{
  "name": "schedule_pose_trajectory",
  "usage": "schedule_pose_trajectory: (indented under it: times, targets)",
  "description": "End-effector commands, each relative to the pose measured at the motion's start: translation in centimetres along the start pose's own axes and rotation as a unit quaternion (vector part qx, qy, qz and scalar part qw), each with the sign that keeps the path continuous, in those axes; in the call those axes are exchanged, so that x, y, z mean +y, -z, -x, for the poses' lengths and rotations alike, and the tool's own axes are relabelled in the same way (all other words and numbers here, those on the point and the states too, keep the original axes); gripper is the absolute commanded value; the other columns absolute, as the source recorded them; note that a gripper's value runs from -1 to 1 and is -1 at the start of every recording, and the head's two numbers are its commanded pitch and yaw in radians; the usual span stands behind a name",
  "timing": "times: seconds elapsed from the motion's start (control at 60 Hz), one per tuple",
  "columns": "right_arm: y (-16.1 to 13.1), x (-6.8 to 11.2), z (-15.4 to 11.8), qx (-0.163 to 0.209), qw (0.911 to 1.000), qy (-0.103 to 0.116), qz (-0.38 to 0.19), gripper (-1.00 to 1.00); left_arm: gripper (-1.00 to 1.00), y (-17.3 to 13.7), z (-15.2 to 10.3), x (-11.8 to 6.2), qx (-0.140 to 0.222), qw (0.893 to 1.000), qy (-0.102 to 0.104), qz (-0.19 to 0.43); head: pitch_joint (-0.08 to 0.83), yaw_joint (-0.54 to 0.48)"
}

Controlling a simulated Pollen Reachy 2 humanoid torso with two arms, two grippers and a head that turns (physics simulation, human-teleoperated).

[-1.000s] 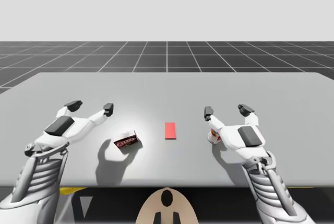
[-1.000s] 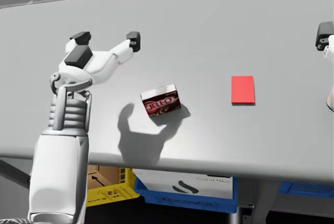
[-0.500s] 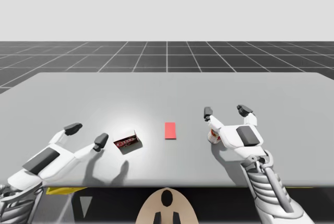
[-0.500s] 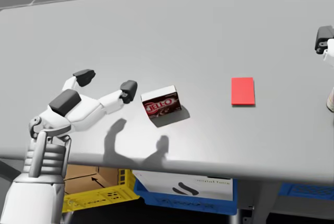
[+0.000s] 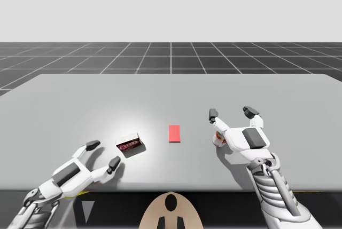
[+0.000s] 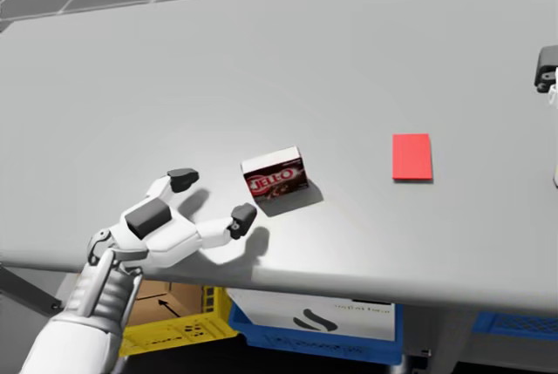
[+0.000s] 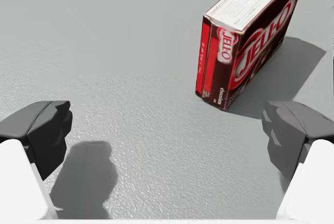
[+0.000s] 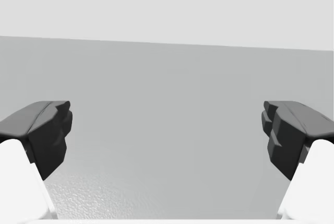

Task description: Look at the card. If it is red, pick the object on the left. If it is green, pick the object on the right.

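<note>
The robot's left arm comes in low over the near edge of the flat grey table (image 5: 267, 90), its forearm slanting toward the middle. Its left gripper (image 5: 103, 154) hangs just above the surface with the two dark-tipped fingers spread wide, holding nothing. Just ahead of it stands the dark red-and-white cardboard box (image 5: 130, 144), up on a long edge and turned at an angle.

The left wrist view settles the relation (the high view almost suggests contact): the box (image 7: 245, 41) sits ahead of the left gripper (image 7: 167, 130), off toward one finger. It is apart from both fingers and not between them. The head view adds a yellow crate (image 6: 174, 330) and a blue crate (image 6: 384, 339) beneath the table's edge.

Further right, the flat red rectangular card (image 5: 174, 133) lies well apart from the box. Beyond it, a small white-and-red can (image 5: 218, 139) stands tucked against the inner side of the right hand, behind its fingers. The right gripper (image 5: 231, 113) is likewise splayed and empty. In its own wrist view the right gripper (image 8: 167, 135) looks out over bare tabletop.
</note>
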Motion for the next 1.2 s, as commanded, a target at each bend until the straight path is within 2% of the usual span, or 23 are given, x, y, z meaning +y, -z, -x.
schedule_pose_trajectory:
  times: [0.017, 0.117, 0.333, 0.633, 0.65, 0.667, 0.7, 0.717, 0.75, 1.0, 1.133, 1.2]
  targets:
    - [0.0, 0.3, 0.1, 0.001, 1.0000, 0.007, -0.001, -1.00, -1.00, 2.3, 0.0, -0.3, 0.016, 0.999, 0.015, 0.024, 0.724, 0.29]
    - [0.1, 0.3, 0.2, 0.001, 1.0000, 0.005, 0.001, -1.00, -1.00, 3.5, -0.6, -0.5, 0.021, 0.999, 0.016, 0.035, 0.724, 0.30]
    - [0.0, 0.3, 0.2, 0.002, 1.0000, 0.005, 0.000, -1.00, -1.00, 5.9, -1.9, -1.1, 0.029, 0.998, 0.000, 0.058, 0.723, 0.30]
    - [0.0, 0.3, 0.1, 0.001, 1.0000, 0.005, -0.001, -1.00, -1.00, 7.6, -2.4, -2.2, 0.039, 0.996, -0.001, 0.083, 0.722, 0.29]
    - [0.0, 0.3, 0.1, 0.001, 1.0000, 0.005, -0.001, -1.00, -0.97, 7.6, -2.4, -2.2, 0.041, 0.996, -0.001, 0.083, 0.722, 0.29]
    - [0.0, 0.3, 0.1, 0.000, 1.0000, 0.005, -0.001, -1.00, -0.63, 7.6, -2.4, -2.2, 0.041, 0.996, -0.001, 0.082, 0.721, 0.29]
    - [0.0, 0.3, 0.1, 0.000, 1.0000, 0.005, -0.002, -1.00, -0.15, 7.6, -2.3, -2.2, 0.041, 0.996, -0.003, 0.081, 0.720, 0.28]
    - [0.0, 0.3, 0.1, 0.000, 1.0000, 0.005, -0.002, -1.00, 0.76, 7.6, -2.2, -2.1, 0.041, 0.996, -0.004, 0.081, 0.718, 0.28]
    - [0.0, 0.3, 0.1, 0.001, 1.0000, 0.005, -0.002, -1.00, 0.97, 7.5, -2.2, -2.1, 0.042, 0.996, -0.005, 0.083, 0.716, 0.28]
    - [0.0, 0.3, 0.0, 0.002, 1.0000, 0.006, -0.003, -1.00, 1.00, 7.3, -2.1, -2.1, 0.038, 0.995, 0.002, 0.092, 0.689, 0.29]
    - [-0.1, 0.3, 0.0, 0.003, 1.0000, 0.008, -0.002, -1.00, 1.00, 7.3, -2.0, -2.2, 0.039, 0.995, 0.004, 0.096, 0.607, 0.30]
    - [0.0, 0.3, 0.1, 0.003, 1.0000, 0.009, -0.002, -1.00, 1.00, 7.3, -2.0, -2.2, 0.039, 0.994, 0.005, 0.098, 0.533, 0.30]
